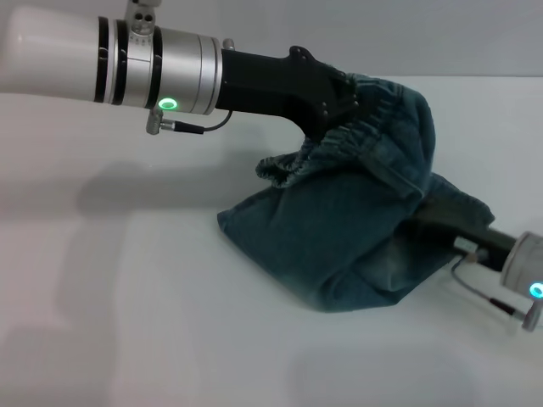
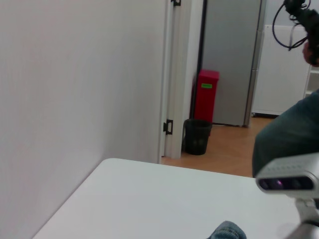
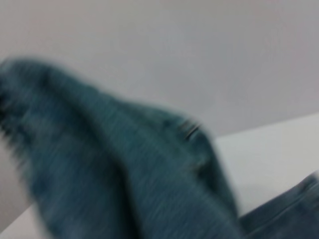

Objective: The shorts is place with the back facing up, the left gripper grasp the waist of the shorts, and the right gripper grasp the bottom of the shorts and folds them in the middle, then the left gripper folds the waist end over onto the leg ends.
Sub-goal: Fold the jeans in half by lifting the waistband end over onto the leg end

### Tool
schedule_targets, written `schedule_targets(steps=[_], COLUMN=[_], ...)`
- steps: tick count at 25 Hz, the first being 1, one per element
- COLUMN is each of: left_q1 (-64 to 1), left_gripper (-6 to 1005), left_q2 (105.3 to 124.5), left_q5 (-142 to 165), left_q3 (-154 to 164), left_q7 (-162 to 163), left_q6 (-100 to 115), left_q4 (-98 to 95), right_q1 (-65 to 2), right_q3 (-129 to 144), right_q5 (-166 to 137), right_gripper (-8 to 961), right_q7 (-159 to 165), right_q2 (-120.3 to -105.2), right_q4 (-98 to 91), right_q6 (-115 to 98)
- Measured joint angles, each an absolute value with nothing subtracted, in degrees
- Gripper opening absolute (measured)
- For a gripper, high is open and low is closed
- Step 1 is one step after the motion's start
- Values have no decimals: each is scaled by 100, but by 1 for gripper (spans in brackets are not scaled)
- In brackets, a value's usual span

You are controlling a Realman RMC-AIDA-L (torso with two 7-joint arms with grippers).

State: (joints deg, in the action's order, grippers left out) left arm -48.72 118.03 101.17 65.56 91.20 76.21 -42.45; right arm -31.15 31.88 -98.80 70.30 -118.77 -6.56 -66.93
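The blue-green denim shorts (image 1: 339, 237) lie bunched on the white table (image 1: 127, 322), folded over on themselves. Their ruffled elastic waist (image 1: 356, 127) is lifted off the table. My left gripper (image 1: 338, 108) reaches in from the upper left on its silver wrist and is shut on that waist. Low at the right, my right gripper (image 1: 445, 219) pushes in under the draped denim, which hides its tip. The leg hems are out of sight among the folds. Blurred denim (image 3: 114, 169) covers part of the right wrist view. A scrap of denim (image 2: 227, 231) shows in the left wrist view.
Bare white tabletop spreads left of and in front of the shorts. A white wall (image 2: 75, 89) runs along the table's side. Past the table's end are a doorway, a red bin (image 2: 206, 94) and a black bin (image 2: 197, 136) on a wooden floor.
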Motion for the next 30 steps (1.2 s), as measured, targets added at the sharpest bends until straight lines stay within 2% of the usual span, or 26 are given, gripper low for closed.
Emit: schedule_targets(steps=[6, 19, 24, 30], left_q1=[-4869, -4807, -4806, -4824], left_gripper=[44, 60, 89, 123], left_q2=[11799, 11785, 11784, 11792], left_q5=[10116, 10116, 10116, 10116], left_q3=[6548, 6490, 6502, 6590], left_q7=[9126, 9149, 9149, 9149], left_q6=[7538, 7531, 7532, 7581], left_q4=[-4252, -4315, -4324, -4342], right_q1=[-3154, -1640, -1482, -1329], right_q3=[4050, 3837, 3513, 2746], right_q5=[-9880, -9833, -9918, -9887], right_gripper=[567, 567, 567, 566], right_q7=[6940, 6868, 7008, 6847], right_q2=[-11886, -11826, -11729, -11799], right_q4=[-714, -2272, -2322, -2307], right_q6=[-7410, -9286, -9286, -9122])
